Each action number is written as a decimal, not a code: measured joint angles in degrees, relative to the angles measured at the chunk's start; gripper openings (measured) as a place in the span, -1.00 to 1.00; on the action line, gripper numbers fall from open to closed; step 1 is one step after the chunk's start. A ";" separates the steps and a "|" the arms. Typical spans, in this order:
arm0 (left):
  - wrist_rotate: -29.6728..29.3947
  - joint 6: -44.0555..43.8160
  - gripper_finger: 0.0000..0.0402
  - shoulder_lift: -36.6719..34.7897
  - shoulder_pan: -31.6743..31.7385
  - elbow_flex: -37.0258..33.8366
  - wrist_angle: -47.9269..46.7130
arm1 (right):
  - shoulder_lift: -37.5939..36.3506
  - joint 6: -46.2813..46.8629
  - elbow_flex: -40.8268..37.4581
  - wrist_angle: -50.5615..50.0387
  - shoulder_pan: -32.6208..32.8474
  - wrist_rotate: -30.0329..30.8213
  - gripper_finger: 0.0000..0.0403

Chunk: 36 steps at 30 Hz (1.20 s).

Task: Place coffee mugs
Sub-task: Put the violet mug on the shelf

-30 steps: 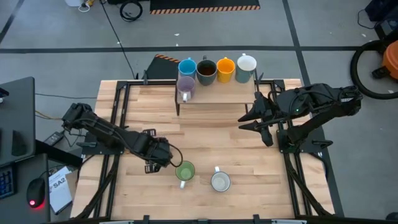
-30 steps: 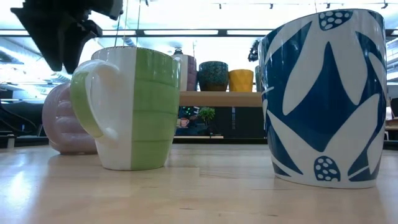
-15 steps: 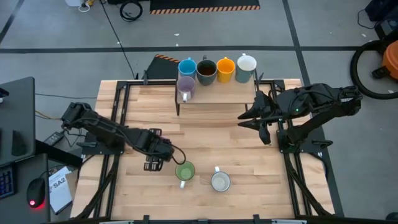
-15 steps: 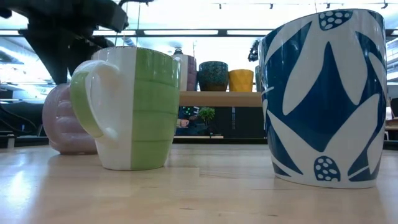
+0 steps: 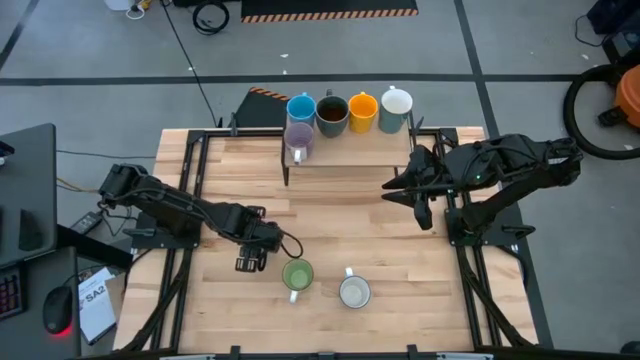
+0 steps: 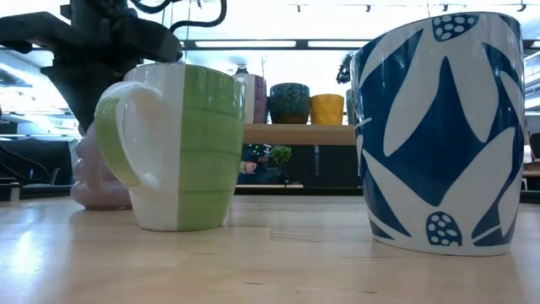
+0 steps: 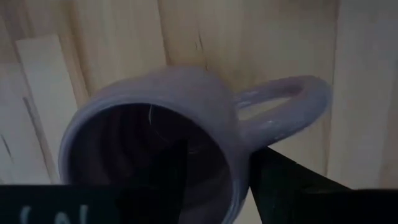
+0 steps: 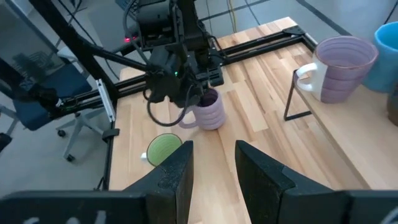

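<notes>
My left gripper (image 7: 217, 186) is open over a lilac mug (image 7: 155, 124) that stands upright on the table left of centre (image 8: 210, 113). One finger is inside the cup and the other is outside, beside the handle (image 7: 286, 106). In the high view the arm (image 5: 255, 240) hides this mug. A green mug (image 5: 297, 275) and a white mug with a blue pattern (image 5: 354, 291) stand near the near edge. Blue (image 5: 301, 108), dark brown (image 5: 332, 113), orange (image 5: 362, 110), white (image 5: 397, 105) and lilac (image 5: 299, 140) mugs stand on the far shelf. My right gripper (image 5: 390, 188) waits open at the right. My left gripper comes at the lilac mug from above, astride the wall next to the handle root (image 7: 242, 155). The outer finger (image 7: 292, 186) lies right against that wall; whether it touches, I cannot tell. Bare inner wall still shows beside the inner finger. The mug stands on the table.
A raised wooden shelf (image 5: 350, 150) on thin wire legs stands at the far edge. Black frame rails (image 5: 190, 180) run along both table sides. Bare wood lies in the table's middle (image 5: 340, 220). In the low view the green (image 6: 181, 148) and patterned (image 6: 439, 135) mugs stand close by.
My left gripper has come down and slightly toward the table's right, over the lilac mug, until its fingers stand on either side of the mug's wall. The mug has shifted slightly.
</notes>
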 joint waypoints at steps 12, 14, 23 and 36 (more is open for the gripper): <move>-0.55 11.78 -0.71 0.02 3.14 1.36 3.57 | 0.00 0.00 0.02 0.27 -0.02 0.45 -0.38; -0.74 15.14 -0.77 0.02 4.63 2.22 5.03 | 0.00 0.00 0.02 0.25 -0.02 0.43 -0.38; 3.36 28.56 -0.77 0.36 12.91 5.19 12.89 | 0.00 2.07 0.02 0.24 -0.02 1.26 -0.38; 9.16 37.54 -0.77 14.89 18.03 21.64 11.25 | 1.58 10.08 0.07 -4.11 -0.02 1.95 -0.38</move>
